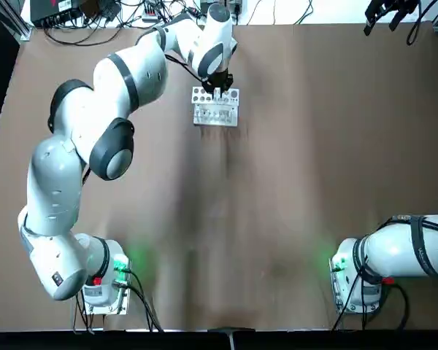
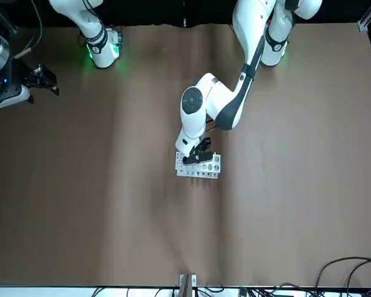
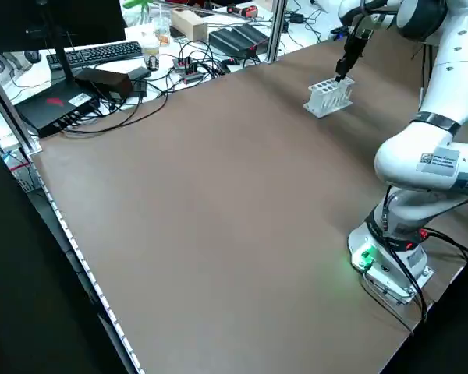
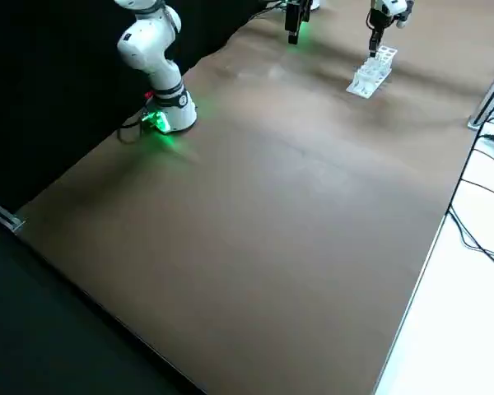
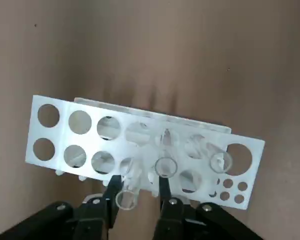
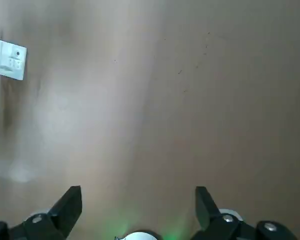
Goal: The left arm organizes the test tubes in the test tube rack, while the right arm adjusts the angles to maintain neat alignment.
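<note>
Arms: two, the left reaching out to the rack, the right stretched toward the far right of the table
Rack: one, white [image 5: 60,132], on the far part of the table, about midway across it in the top view, under the left claw
Holes: two long rows of large round ones, plus a group of small ones at one end
Tubes: three clear ones seen in the left wrist view, one between the finger lines [image 5: 127,199], one just beside the farther finger [image 5: 166,167], one toward the small-hole end [image 5: 220,162]
Tube seating: the last two lean at the rack's holes; for the first, cannot tell
Left claw [image 5: 139,186]: over the rack, two fingers parted with a moderate gap, one tube's rim showing between them; whether either finger touches it, cannot tell
Right claw [image 6: 139,190]: two fingers spread wide, holding nothing, above the table's far right, well apart from the rack
</note>
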Tool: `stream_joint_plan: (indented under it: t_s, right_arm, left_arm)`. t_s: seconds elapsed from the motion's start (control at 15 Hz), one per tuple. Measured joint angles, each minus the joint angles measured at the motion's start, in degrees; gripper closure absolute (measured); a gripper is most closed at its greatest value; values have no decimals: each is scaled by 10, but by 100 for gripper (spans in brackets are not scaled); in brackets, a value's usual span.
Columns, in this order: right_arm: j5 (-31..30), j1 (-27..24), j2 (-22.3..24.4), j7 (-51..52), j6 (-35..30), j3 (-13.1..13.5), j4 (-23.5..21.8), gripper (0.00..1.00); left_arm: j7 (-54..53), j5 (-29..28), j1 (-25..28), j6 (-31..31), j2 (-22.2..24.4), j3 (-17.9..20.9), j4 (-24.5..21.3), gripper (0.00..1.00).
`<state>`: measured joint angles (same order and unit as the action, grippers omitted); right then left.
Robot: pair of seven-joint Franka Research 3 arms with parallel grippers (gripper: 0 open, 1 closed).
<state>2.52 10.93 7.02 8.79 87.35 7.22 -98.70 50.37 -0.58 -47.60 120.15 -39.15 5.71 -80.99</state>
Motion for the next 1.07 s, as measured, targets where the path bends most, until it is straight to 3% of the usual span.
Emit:
stream_joint_plan:
  t_s: [1.07]
  right_arm:
    - [0,0,0,0,0,0,0,0]
  left_arm:
    - [0,0,1,0,0,1,0,71]
